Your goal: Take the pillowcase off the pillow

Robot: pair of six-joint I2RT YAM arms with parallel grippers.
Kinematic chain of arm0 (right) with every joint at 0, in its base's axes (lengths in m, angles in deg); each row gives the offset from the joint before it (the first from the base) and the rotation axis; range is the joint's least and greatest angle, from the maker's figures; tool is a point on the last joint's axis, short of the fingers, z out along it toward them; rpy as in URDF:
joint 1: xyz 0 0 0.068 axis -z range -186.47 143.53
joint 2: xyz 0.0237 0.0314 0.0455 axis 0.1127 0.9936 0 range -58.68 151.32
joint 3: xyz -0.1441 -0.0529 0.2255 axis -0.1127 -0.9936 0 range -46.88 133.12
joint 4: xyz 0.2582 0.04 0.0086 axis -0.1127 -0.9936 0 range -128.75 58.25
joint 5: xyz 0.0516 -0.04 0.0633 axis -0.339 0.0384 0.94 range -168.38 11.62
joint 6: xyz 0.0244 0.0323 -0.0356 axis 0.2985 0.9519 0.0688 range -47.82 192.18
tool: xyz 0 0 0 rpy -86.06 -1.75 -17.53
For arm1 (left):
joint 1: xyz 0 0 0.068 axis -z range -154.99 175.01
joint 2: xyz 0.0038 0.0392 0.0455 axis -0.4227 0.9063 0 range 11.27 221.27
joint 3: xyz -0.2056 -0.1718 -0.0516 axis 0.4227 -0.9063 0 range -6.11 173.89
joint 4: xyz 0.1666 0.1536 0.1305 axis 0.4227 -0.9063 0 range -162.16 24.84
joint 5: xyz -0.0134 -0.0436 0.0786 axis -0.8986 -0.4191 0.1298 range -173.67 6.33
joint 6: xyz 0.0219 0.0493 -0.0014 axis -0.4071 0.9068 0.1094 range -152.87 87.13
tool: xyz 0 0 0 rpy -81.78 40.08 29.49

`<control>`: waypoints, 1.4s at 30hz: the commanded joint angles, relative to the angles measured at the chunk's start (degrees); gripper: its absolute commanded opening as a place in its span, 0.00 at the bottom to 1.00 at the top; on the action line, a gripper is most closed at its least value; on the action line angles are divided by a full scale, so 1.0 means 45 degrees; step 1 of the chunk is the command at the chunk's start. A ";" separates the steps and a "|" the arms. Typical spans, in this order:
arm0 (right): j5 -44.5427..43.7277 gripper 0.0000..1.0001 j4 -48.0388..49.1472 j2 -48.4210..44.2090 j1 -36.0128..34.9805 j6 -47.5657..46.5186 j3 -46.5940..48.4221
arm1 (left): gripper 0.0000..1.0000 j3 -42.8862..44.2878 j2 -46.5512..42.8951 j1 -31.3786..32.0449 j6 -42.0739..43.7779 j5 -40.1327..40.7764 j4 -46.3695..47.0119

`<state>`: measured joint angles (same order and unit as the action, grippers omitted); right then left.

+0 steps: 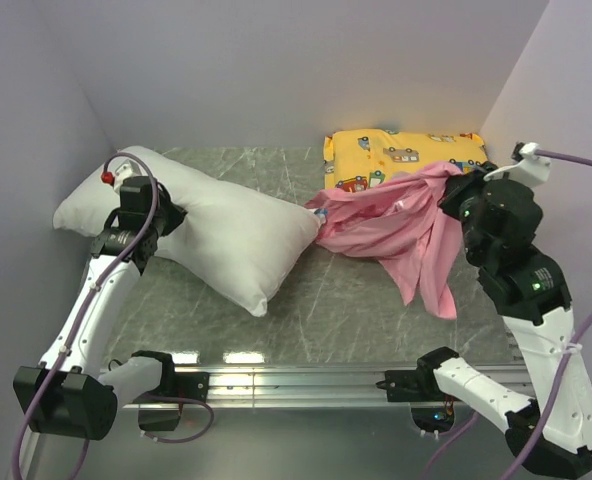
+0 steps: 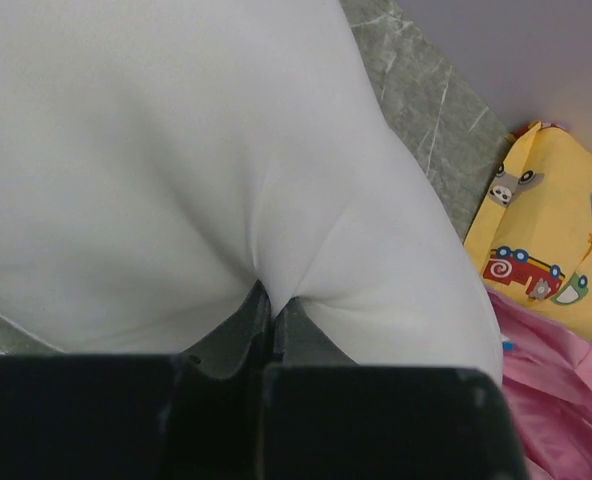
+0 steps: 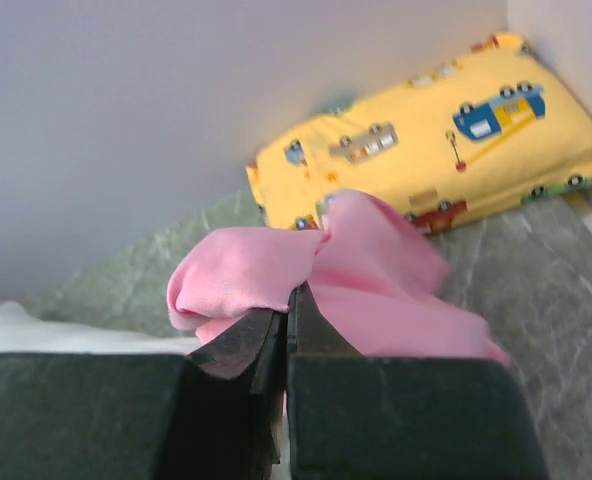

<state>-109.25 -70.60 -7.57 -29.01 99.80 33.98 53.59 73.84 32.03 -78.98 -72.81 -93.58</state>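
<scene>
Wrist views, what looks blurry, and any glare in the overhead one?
Left wrist view: the left gripper is a dark, soft-edged block, the plump white pillow bright and nearly featureless. Right wrist view: the right gripper and shiny pink satin pillowcase are soft. Top view: two glare patches at the near edge of the grey marbled table.

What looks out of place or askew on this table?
The white pillow lies skewed and pinched in at its middle by the left gripper. The pink pillowcase is bunched in the right gripper, partly overlapping the yellow pillow.
</scene>
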 commanded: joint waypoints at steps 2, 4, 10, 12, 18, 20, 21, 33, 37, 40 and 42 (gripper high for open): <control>-0.0366 0.00 -0.0077 0.0243 0.0108 -0.0628 0.1599 | 0.01 -0.0141 -0.0641 -0.0058 -0.0164 -0.0712 0.1843; -0.0113 0.00 -0.0039 0.0340 0.0127 -0.0804 0.2166 | 0.01 -0.0317 -0.0681 -0.0058 -0.0203 -0.0965 0.1961; 0.0629 0.00 0.0447 0.0653 0.0108 -0.0806 0.1819 | 0.01 -0.0804 -0.0798 -0.0038 -0.0223 -0.1590 0.2234; 0.1134 0.00 0.0799 0.0615 0.0069 -0.0630 0.0440 | 0.00 -0.0981 -0.0837 -0.0038 -0.0262 -0.1844 0.2390; 0.2288 0.00 0.3512 0.0477 0.0108 0.0541 -0.5492 | 0.01 -0.1606 -0.0856 0.0020 -0.0164 -0.2235 0.2605; 0.3225 0.00 0.4898 0.0964 0.0088 0.1243 -0.7004 | 0.00 -0.1841 -0.0857 0.0059 -0.0106 -0.2294 0.2742; 0.3518 0.00 0.5444 0.1198 0.0088 0.1478 -0.8501 | 0.00 -0.1919 -0.0857 0.0079 -0.0067 -0.2468 0.2800; 0.4225 0.05 0.7328 0.3077 -0.0751 0.2635 -1.0530 | 0.32 -0.1961 -0.1110 0.1462 0.1358 -0.2451 0.2354; 0.3990 0.45 0.5553 0.1401 -0.0732 0.2010 -0.9416 | 0.54 -0.1395 -0.1364 0.2694 0.1944 -0.1437 0.1728; 0.3756 0.68 0.4479 0.0424 -0.0732 0.1462 -0.8440 | 0.63 -0.0944 -0.1559 0.3456 0.2432 -0.0947 0.1259; 0.3639 0.75 0.4143 0.0011 -0.0732 0.1169 -0.7776 | 0.65 -0.0691 -0.1735 0.3614 0.2764 -0.0946 0.1103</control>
<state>-90.39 -47.06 -4.14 -32.01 108.23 -5.48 46.44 68.18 46.83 -70.04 -78.26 -88.27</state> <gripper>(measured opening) 0.725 0.641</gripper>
